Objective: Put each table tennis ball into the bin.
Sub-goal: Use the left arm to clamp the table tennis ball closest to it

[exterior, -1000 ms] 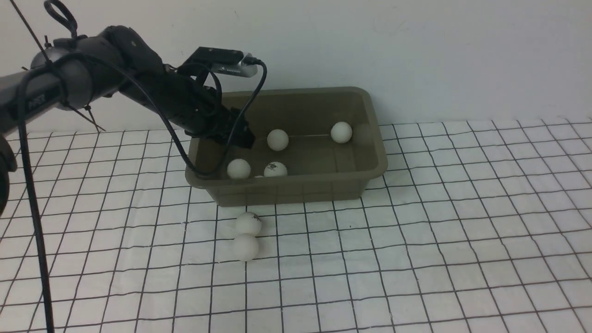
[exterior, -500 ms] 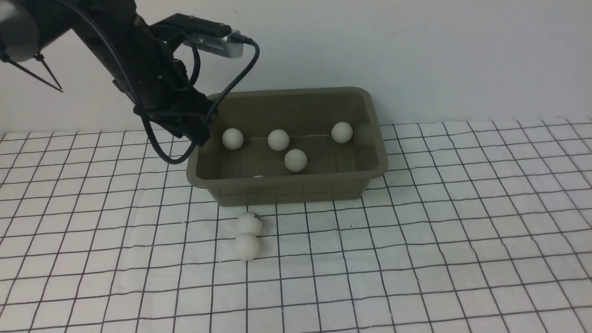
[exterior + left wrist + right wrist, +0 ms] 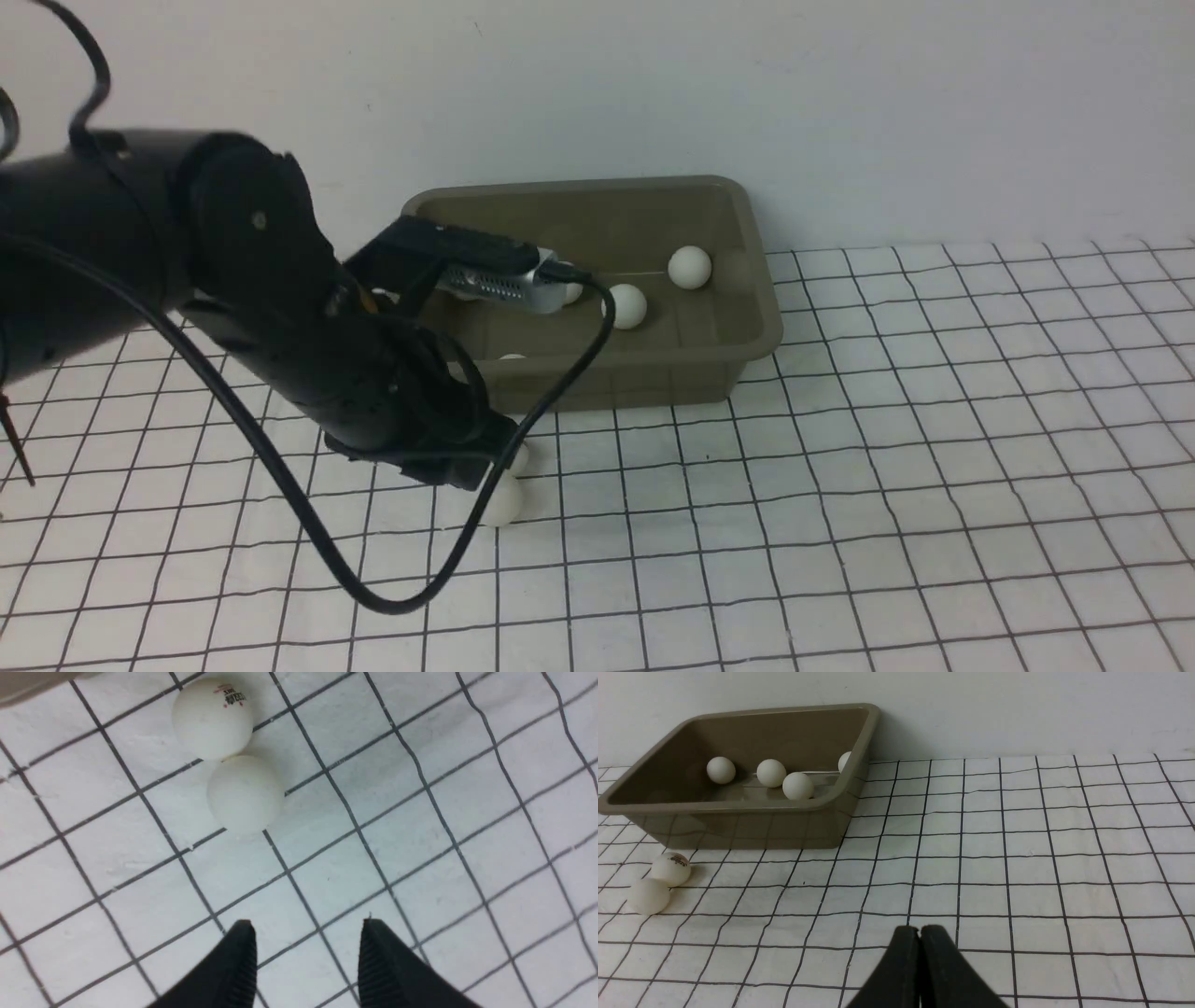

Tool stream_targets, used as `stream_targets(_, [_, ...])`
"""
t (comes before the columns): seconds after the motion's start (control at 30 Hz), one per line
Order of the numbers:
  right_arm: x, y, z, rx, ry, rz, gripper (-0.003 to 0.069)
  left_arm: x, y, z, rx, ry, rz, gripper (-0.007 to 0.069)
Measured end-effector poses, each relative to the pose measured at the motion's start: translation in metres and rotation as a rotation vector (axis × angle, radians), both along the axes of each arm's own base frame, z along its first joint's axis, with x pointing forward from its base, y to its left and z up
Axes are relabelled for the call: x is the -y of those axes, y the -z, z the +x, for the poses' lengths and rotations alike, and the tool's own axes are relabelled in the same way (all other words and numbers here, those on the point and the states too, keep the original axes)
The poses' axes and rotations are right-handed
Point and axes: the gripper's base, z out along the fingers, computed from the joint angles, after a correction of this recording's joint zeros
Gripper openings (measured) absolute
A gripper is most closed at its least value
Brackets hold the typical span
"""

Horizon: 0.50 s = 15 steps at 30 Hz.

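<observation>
Two table tennis balls lie touching on the checked cloth just in front of the bin [image 3: 653, 383]: a plain one [image 3: 245, 794] and one with a red printed logo [image 3: 212, 717]. My left gripper [image 3: 306, 924] hovers over the cloth a short way from the plain ball, open, with nothing between its fingers. In the front view the left arm [image 3: 355, 392] covers part of both loose balls [image 3: 504, 504]. Several more balls [image 3: 771, 773] rest inside the bin [image 3: 738, 807]. My right gripper [image 3: 920, 927] is shut and empty, high over the cloth, well to the right of the bin.
The white wall [image 3: 840, 112] stands directly behind the bin. The left arm's cable [image 3: 373, 602] hangs in a loop above the cloth in front of the arm. Grid-patterned cloth [image 3: 934, 467] covers the table to the right.
My left arm has swung from over the bin's left rim down to the cloth in front of it, above the two loose balls. Balls inside the bin have rolled.
</observation>
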Motion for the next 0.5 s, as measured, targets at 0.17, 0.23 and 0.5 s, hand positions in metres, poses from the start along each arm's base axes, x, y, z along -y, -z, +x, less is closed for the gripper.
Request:
stream_targets(0.17, [0.0, 0.0, 0.0, -0.002, -0.001, 0.003, -0.0018, 0.001, 0.011, 0.001, 0.028, -0.099, -0.059, 0.0323])
stream_targets(0.23, [0.0, 0.0, 0.0, -0.002, -0.001, 0.003, -0.0018, 0.001, 0.011, 0.003, 0.044, -0.117, -0.073, 0.0337])
stream_targets(0.5, [0.0, 0.0, 0.0, -0.003, 0.0, 0.004, -0.0018, 0.006, 0.031, 0.017, 0.042, -0.185, -0.096, 0.0468])
